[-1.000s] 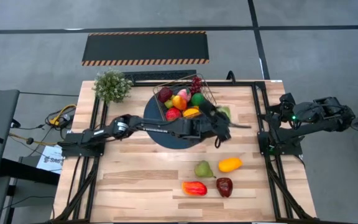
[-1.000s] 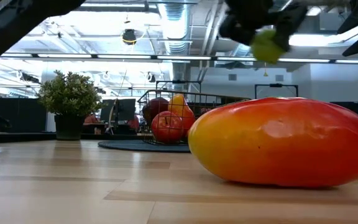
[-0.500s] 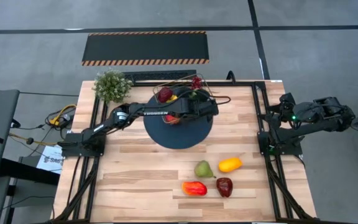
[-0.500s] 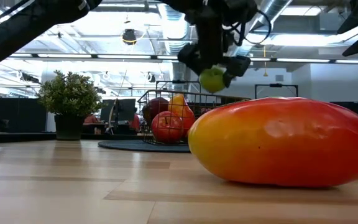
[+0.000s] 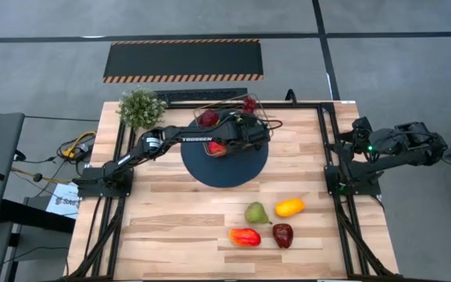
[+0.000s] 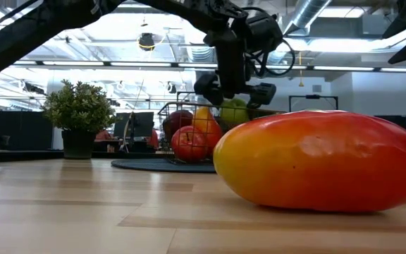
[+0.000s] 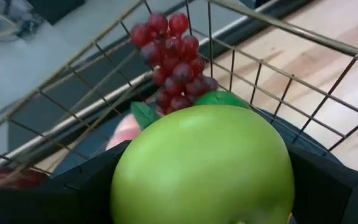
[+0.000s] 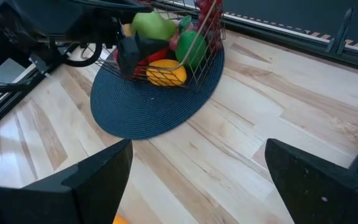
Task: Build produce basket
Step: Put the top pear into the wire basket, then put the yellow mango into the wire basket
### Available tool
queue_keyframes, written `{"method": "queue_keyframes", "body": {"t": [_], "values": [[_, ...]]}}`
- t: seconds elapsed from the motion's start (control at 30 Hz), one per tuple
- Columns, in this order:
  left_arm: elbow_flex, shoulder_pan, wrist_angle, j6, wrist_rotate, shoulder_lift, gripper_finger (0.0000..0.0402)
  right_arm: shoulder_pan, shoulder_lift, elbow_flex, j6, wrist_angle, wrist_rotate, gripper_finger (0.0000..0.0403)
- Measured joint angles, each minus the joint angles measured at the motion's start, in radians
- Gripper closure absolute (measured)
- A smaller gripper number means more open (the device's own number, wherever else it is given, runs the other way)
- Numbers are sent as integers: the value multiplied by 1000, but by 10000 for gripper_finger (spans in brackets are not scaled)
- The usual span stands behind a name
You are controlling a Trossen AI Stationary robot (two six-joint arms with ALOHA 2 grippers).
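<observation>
My left gripper (image 5: 247,133) is shut on a green apple (image 7: 201,165) and hangs over the gold wire basket (image 5: 262,117). The basket stands on a round dark blue mat (image 5: 225,168) and holds several fruits, among them purple grapes (image 7: 176,56). In the low view the apple (image 6: 235,111) is level with the basket's rim (image 6: 189,106). A green pear (image 5: 256,212), a yellow mango (image 5: 290,207), a red-orange fruit (image 5: 244,236) and a dark red apple (image 5: 283,235) lie on the near part of the table. My right gripper (image 8: 197,180) waits open at the table's right edge. My left gripper pinches the green apple between its two fingers, one finger (image 7: 73,186) on each of two opposite sides (image 7: 126,180). The fingers slant down, coming from the table's left. The apple sits just above the fruits in the basket; whether it touches them I cannot tell.
A green potted plant (image 5: 141,108) stands at the table's far left corner. Black frame rails (image 5: 120,157) run along both side edges. Bare wood lies between the mat and the loose fruits.
My left gripper has carried the green apple from beside the basket's right side toward the table's far left, over the basket. It has come down to rim height and has rolled at the wrist. The apple stays between the fingers.
</observation>
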Motion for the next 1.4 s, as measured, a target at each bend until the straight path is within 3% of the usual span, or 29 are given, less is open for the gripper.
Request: {"method": "queue_keyframes", "body": {"t": [0.37, 0.67, 0.97, 1.03, 1.27, 1.4], "values": [[5, -6, -7, -12, 3, 0, 28, 0, 0, 0, 0, 0, 0, 17], [9, -18, -6, 73, 12, -7, 7, 0, 0, 0, -12, 0, 0, 17], [171, -41, -34, 273, -47, -15, 7, 0, 0, 0, -13, 0, 1, 17], [199, -55, -22, 314, -12, -19, 7, 0, 0, 0, -13, 1, 1, 17], [178, -159, 23, 380, 253, -64, 7, 0, 0, 0, -16, 0, 1, 17], [122, -253, 129, 433, 357, -64, 8, 0, 0, 0, -16, 0, 4, 17]]}}
